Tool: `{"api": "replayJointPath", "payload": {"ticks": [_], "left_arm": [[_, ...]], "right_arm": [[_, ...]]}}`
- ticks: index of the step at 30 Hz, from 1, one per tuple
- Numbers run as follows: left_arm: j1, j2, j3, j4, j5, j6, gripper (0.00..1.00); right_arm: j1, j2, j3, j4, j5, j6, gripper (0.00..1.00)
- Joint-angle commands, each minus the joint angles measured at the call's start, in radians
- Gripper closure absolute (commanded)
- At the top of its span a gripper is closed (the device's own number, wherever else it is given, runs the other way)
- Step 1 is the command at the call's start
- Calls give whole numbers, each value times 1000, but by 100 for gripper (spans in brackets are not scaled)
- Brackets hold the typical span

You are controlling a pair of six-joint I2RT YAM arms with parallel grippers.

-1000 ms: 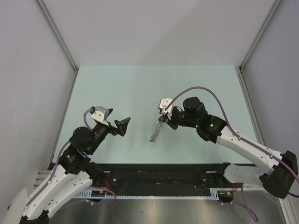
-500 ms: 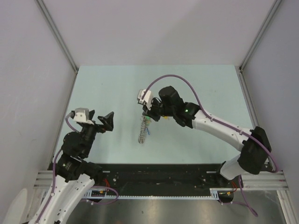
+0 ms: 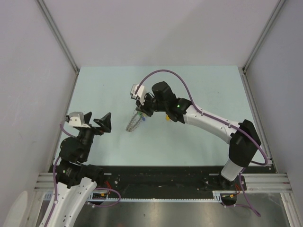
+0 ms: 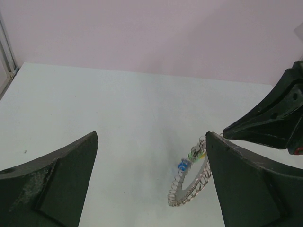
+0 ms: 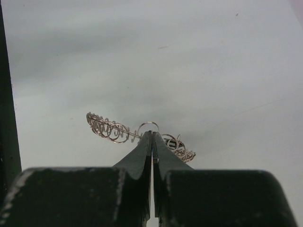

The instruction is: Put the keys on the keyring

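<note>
My right gripper [image 3: 140, 109] is shut on the top of the keyring [image 3: 134, 122], a grey coil of small loops that hangs tilted down toward the table. In the right wrist view the closed jaws pinch the keyring [image 5: 110, 128] at a loop. The keys [image 4: 196, 153], with green and yellow heads, sit on the ring near its top, with a small blue piece [image 4: 182, 166] just below them. In the left wrist view the keyring [image 4: 191, 187] hangs ahead. My left gripper [image 3: 97, 125] is open and empty, to the left of the ring and apart from it.
The pale blue-green table [image 3: 199, 90] is walled by grey panels at the back and on both sides. The right arm [image 3: 208, 120] stretches across the middle from the right. A black rail [image 3: 161, 175] runs along the near edge.
My right gripper has carried the keyring left and farther from the near edge. My left gripper has drawn back to the left, away from the ring.
</note>
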Motion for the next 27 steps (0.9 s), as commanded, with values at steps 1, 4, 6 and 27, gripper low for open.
{"api": "replayJointPath", "payload": {"ticks": [1, 4, 6, 27], "left_arm": [[9, -6, -7, 32, 33, -17, 0], [9, -6, -9, 33, 37, -17, 0], [9, -6, -10, 33, 46, -14, 0], [11, 44, -15, 36, 120, -2, 0]], "right_arm": [[-1, 27, -71, 4, -24, 64, 100], [9, 22, -140, -22, -46, 97, 100], [22, 11, -177, -45, -52, 117, 100], [-97, -4, -454, -8, 31, 175, 98]]}}
